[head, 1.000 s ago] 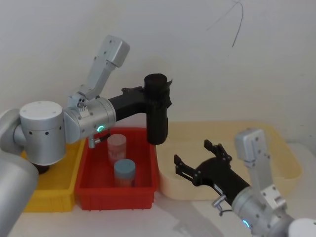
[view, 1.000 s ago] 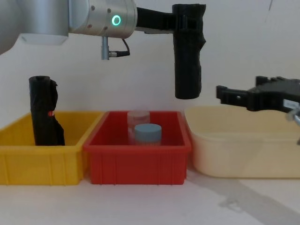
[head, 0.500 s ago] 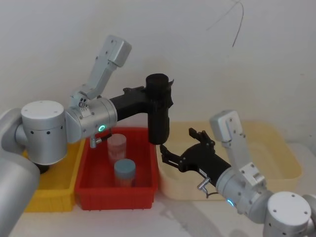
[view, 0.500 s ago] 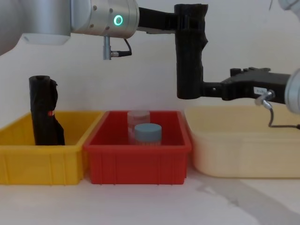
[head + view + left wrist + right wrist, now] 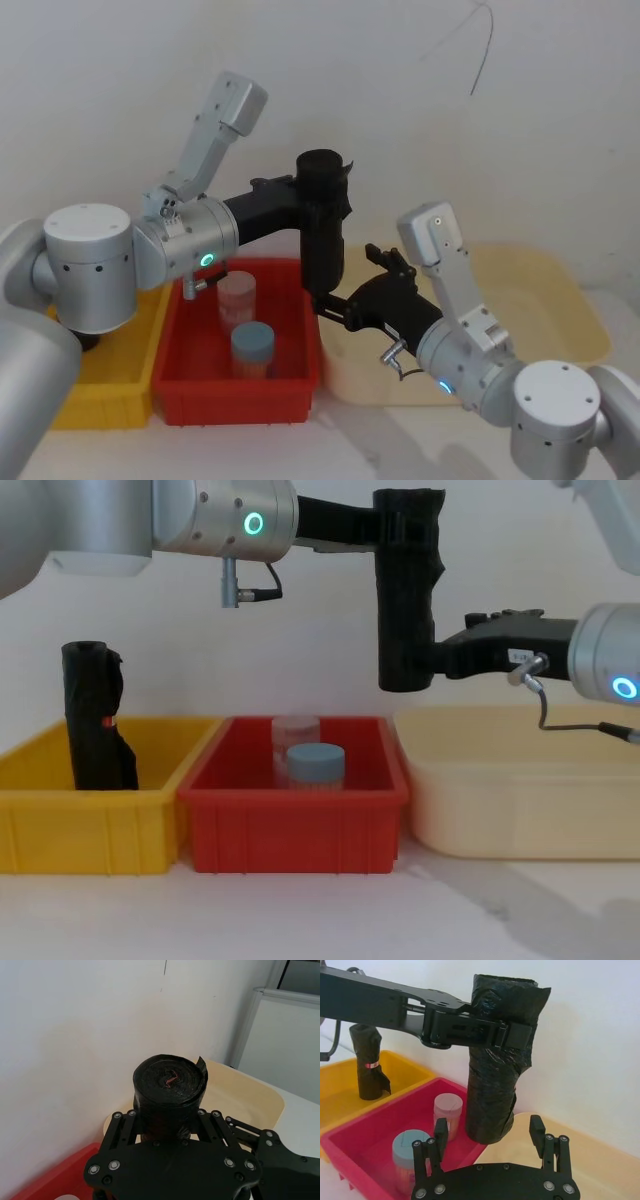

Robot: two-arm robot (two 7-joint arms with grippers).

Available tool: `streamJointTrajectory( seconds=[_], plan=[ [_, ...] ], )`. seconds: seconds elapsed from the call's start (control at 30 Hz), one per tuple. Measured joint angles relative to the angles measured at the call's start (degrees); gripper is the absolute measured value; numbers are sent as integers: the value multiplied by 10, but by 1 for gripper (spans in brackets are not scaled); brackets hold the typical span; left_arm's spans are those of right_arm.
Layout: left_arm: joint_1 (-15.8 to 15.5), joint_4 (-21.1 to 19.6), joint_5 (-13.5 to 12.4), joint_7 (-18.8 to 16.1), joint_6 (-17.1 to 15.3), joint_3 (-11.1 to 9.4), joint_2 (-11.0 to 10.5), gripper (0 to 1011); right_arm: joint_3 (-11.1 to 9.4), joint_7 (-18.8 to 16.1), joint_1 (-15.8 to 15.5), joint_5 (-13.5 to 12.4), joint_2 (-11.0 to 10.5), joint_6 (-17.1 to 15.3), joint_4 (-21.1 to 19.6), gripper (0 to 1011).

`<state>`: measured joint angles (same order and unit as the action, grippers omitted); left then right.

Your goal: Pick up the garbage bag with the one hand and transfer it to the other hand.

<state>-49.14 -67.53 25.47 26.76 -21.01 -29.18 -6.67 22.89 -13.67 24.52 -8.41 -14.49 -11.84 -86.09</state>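
The garbage bag [image 5: 322, 225], a tall black crinkled roll, hangs upright in the air over the right rim of the red bin. My left gripper [image 5: 318, 200], on the green-ringed arm, is shut on the bag's upper part [image 5: 403, 610], seen from behind in the left wrist view [image 5: 167, 1125]. My right gripper [image 5: 343, 276], on the blue-ringed arm, stands open at the bag's lower end [image 5: 492, 1090]. One of its fingers [image 5: 439, 1132] sits on each side of the roll. From the chest the right gripper [image 5: 432, 660] comes in from the right, level with the bag's bottom.
Under the bag is a red bin [image 5: 300, 820] holding a clear jar [image 5: 295, 730] and a blue-lidded jar [image 5: 316, 765]. A yellow bin [image 5: 90, 825] at the left holds another black roll [image 5: 95, 720] with a red mark. A cream tub [image 5: 520, 790] sits at the right.
My right arm has swung left from over the cream tub, bringing its open gripper up to the bag's lower end. The left gripper and the bag have stayed nearly still.
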Motion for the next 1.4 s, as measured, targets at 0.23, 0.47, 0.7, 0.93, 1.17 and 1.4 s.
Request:
streamJointTrajectory(
  seconds=[0.23,0.47,0.7,0.93,1.17,1.4],
  plan=[
    [0,0,0,0,0,0,0,456,4,6,12,9,13,-1,17,1001],
    [0,0,0,0,0,0,0,456,7,8,24,15,25,-1,36,1001],
    [0,0,0,0,0,0,0,456,9,7,35,19,38,0,55,1001],
    [0,0,0,0,0,0,0,456,9,5,45,19,50,2,70,1001],
    [0,0,0,0,0,0,0,456,7,4,54,19,63,4,85,1001],
    [0,0,0,0,0,0,0,456,2,3,62,17,75,5,100,1001]
  ],
)
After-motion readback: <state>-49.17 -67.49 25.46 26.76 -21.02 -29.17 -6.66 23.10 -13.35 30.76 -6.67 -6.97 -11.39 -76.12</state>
